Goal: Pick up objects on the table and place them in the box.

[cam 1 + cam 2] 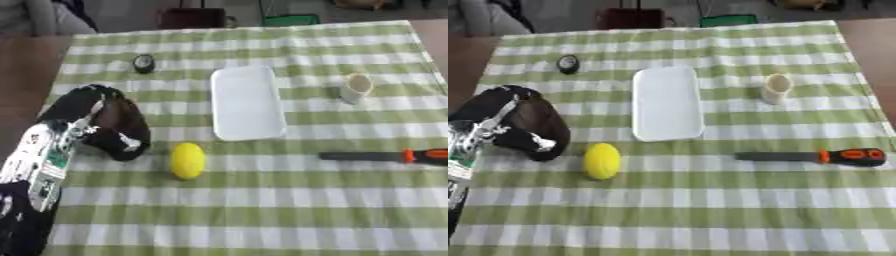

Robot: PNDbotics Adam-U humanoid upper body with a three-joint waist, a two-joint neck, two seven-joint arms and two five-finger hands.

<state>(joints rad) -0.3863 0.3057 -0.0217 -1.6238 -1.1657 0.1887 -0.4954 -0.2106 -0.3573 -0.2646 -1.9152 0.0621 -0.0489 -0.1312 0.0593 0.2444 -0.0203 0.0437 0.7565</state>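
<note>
Left eye view: left hand hangs w/ fingers curled, holding nothing, just left of the ball on the bench. Looks like the approach step; next move needs the fingers opened & closed round the ball, then a carry to the white tray behind and slightly right of it.

Right eye view: shows the whole file, orange handle incl.; cup farther off. Right hand unseen.

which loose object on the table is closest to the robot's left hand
The yellow ball, just right of the left hand. The small black round object, pale cup and orange-handled tool lie farther away.
</note>
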